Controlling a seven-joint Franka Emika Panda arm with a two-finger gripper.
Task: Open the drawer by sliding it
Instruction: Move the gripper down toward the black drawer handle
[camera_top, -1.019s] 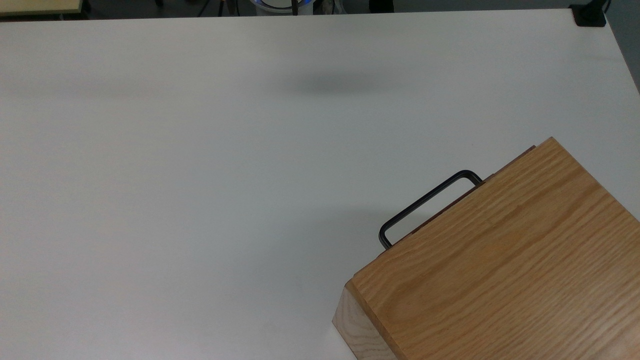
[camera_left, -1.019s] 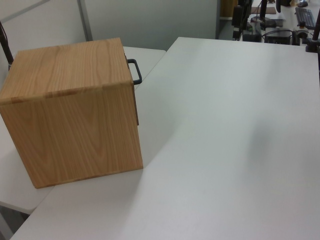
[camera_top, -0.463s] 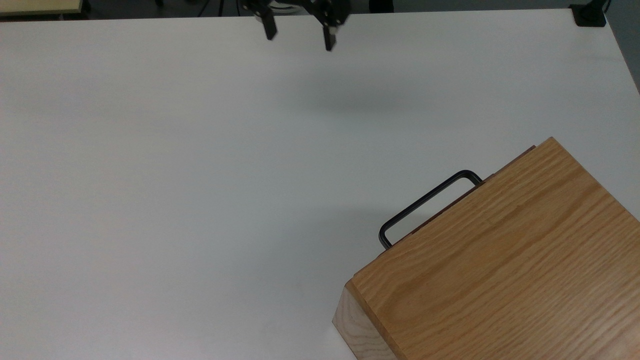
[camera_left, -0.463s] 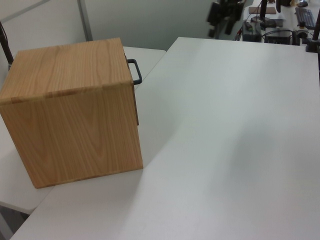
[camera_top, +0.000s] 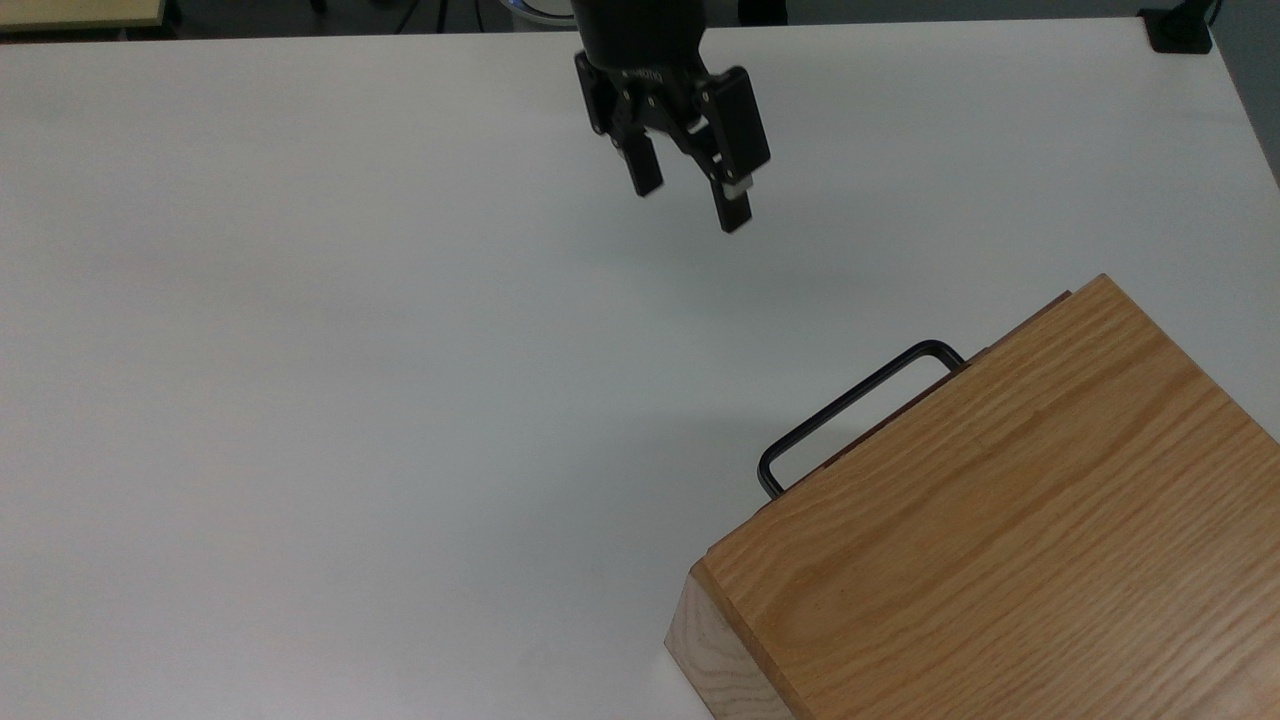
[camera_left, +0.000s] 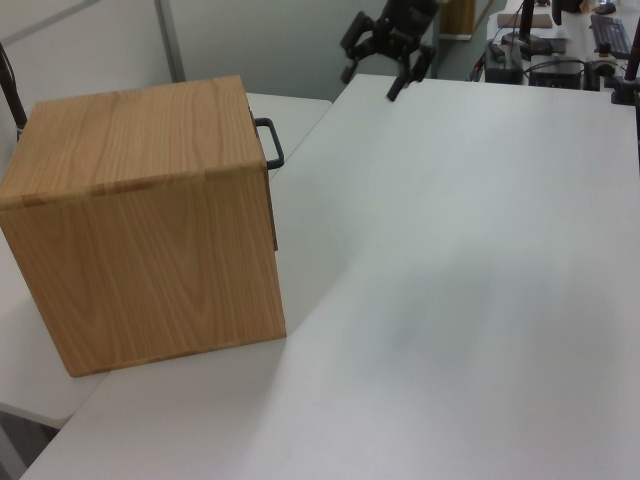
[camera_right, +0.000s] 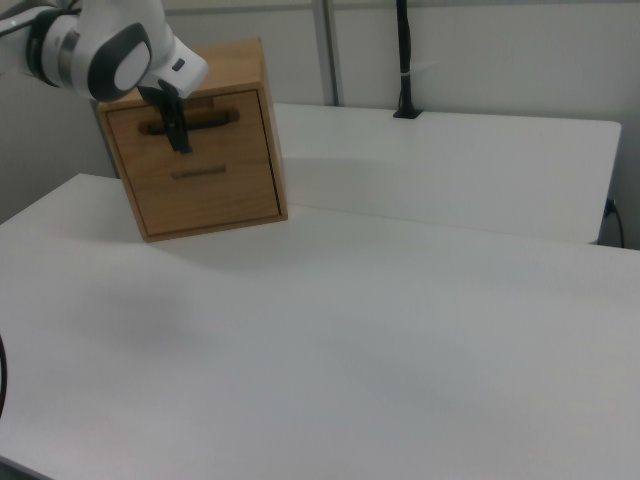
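The oak box casing (camera_top: 1000, 520) stands at the top view's lower right. The drawer (camera_right: 235, 130) sits pushed in, its front panel level with the casing's face. Its thin black handle (camera_top: 855, 400) (camera_left: 272, 142) (camera_right: 215, 117) sticks out over the white table (camera_top: 350, 350). My gripper (camera_top: 690, 198) (camera_left: 372, 82) (camera_right: 178, 138) hangs open above the table, up and to the left of the handle in the top view, well apart from it, with nothing between its fingers (camera_top: 735, 210). In the right view the gripper overlaps the drawer front.
A short slot lies below the handle on the drawer front. A black clamp (camera_top: 1180, 30) sits at the table's far right corner in the top view, and a black pole (camera_right: 403, 60) rises behind the table. Desk clutter (camera_left: 560, 60) stands beyond the far edge.
The gripper has come in from the table's far edge and moved down the top view toward the box. Its fingers stay open. The drawer has not moved.
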